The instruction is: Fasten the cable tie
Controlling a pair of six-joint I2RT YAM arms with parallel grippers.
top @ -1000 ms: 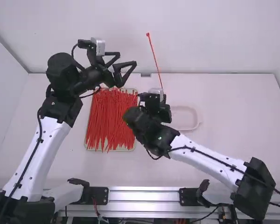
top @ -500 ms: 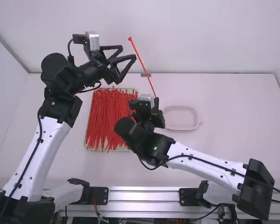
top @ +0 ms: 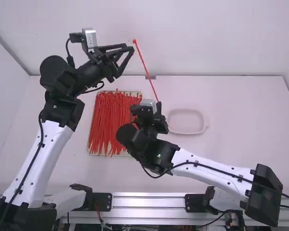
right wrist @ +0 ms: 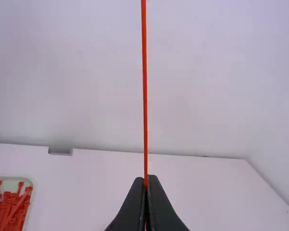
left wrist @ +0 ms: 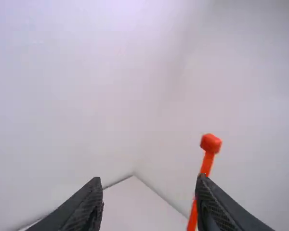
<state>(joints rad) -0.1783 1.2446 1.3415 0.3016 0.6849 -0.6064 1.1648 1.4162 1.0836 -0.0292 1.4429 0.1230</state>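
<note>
the right end effector [top: 157, 102] is clamped shut on the lower end of a single red cable tie [top: 145, 67], its two fingers pressed together around the strap in the right wrist view [right wrist: 145, 179]. it hovers above the worktop [top: 241, 110] just beside the tray [top: 115, 155], off the tray's far corner on the side towards the pale oval dish [top: 203, 123]. from that grip the cable tie [right wrist: 143, 86] rises straight and slim, leaning back over the tray's far edge, with its square head [left wrist: 210, 143] at the top, well above the tray.

the left end effector [top: 127, 52] is raised high above the tray's far edge, and its fingers stand wide apart [left wrist: 148, 180] with nothing held between them. the tie's head sits right by one of its fingertips [left wrist: 208, 192]; whether the two touch cannot be told.

the tray lies flat on the worktop and carries a thick pile of red cable ties [top: 111, 120], laid side by side along its length. the oval dish rests on the worktop near the tray, on the right arm's side of it.
</note>
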